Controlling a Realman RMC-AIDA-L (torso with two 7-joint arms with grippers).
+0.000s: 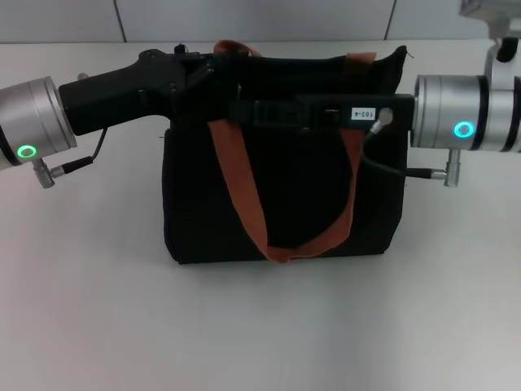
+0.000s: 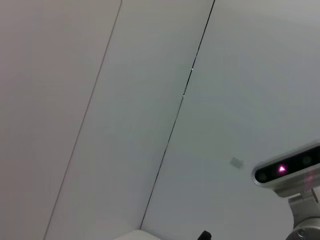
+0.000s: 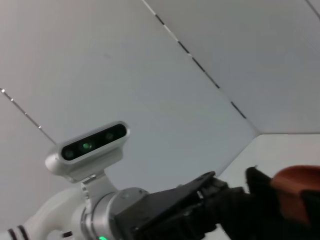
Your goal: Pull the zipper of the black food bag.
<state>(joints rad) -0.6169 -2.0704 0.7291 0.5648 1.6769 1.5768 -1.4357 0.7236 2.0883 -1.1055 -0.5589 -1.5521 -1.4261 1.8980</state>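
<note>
Head view. The bag (image 1: 281, 191) stood upright at the centre of the table (image 1: 89, 309), its orange strap (image 1: 244, 204) hanging down the near face. My left gripper (image 1: 213, 72) reached in from 9 o'clock to the bag's top edge near its left corner. My right gripper (image 1: 244, 110) reached in from 3 o'clock, lying flat along the top edge toward the centre. I could not tell whether either gripper was wide, narrow or holding anything: black fingers merged with black fabric. The zipper was not visible; I judged it lay on the top seam under the two grippers.

Risks, as I judged them: a pull along the seam could drag or tip the light bag unless one gripper held it; a pinch made without sight of the tab could catch fabric or strap; the two grippers stood close and could collide. Open table lay at 6, 9 and 3 o'clock; the wall (image 1: 260, 20) closed off 12 o'clock just behind the bag.

Left wrist view. Mostly wall panels and the right arm's wrist camera (image 2: 287, 170) appeared; it gave no help on the seam.

Right wrist view. The left gripper (image 3: 210, 192) showed at the bag's black edge (image 3: 260, 200), beside the strap (image 3: 297, 190). No tab was visible.
</note>
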